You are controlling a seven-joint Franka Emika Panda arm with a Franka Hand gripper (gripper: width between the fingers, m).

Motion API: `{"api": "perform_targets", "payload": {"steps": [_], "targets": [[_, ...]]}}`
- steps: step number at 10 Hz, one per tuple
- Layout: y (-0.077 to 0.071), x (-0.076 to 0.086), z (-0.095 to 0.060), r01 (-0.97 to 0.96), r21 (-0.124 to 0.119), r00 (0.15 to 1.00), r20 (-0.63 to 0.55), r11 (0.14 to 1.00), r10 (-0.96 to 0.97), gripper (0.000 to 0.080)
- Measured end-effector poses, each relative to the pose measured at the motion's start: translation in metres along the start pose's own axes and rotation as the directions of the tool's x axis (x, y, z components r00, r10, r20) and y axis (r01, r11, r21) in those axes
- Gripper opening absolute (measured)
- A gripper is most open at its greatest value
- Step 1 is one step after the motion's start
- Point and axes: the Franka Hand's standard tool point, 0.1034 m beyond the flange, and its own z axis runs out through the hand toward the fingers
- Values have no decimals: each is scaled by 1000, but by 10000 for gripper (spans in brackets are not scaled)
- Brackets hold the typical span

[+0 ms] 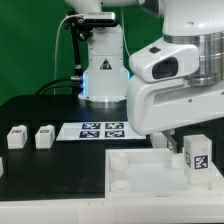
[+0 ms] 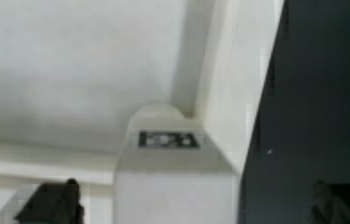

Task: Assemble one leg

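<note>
Leg-fitting work, by my reading; the small white plastic block-shaped leg (image 1: 197,156) with its black-and-white square tag stands on the near corner, at the exterior view's right, of the large flat white panel (image 1: 135,172), and my gripper (image 2: 195,200) hangs right over it; my two dark fingers (image 2: 51,201) sit wide apart, one on each side of the leg, with clear gaps showing in the wrist view, so I'm gripping nothing; whether the leg's foot is already down in a round socket I cannot tell, though that corner shows in the exterior view.

Next move, as I judge it: keep centred, bring the fingers in square on the two opposite side faces, then press or twist the leg home without tipping it; any skew in my grip could cock it in its seat.

Orientation now: long axis upright, roughly square to the panel; the tagged face looks toward the exterior camera, and the tag also shows in the wrist view.

Off at the exterior view's left, three spare legs (image 1: 15,137) (image 1: 44,136) wait on the black table (image 1: 40,108), well apart from me; the marker board (image 1: 100,129) lies between them and the panel.
</note>
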Motion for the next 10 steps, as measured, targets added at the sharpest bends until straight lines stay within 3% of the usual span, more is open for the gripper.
{"api": "perform_targets", "payload": {"steps": [5,6,7,8,10], "targets": [[6,1,8,-20,-6,999,-41,1000,20,615],[6,0,8,-46,-5,998,-41,999,46,435],[6,1,8,-57,-4,998,-42,998,57,435],[7,0,8,-126,-3,991,-42,992,126,292],[7,1,8,-351,12,935,-42,936,352,293]]}}
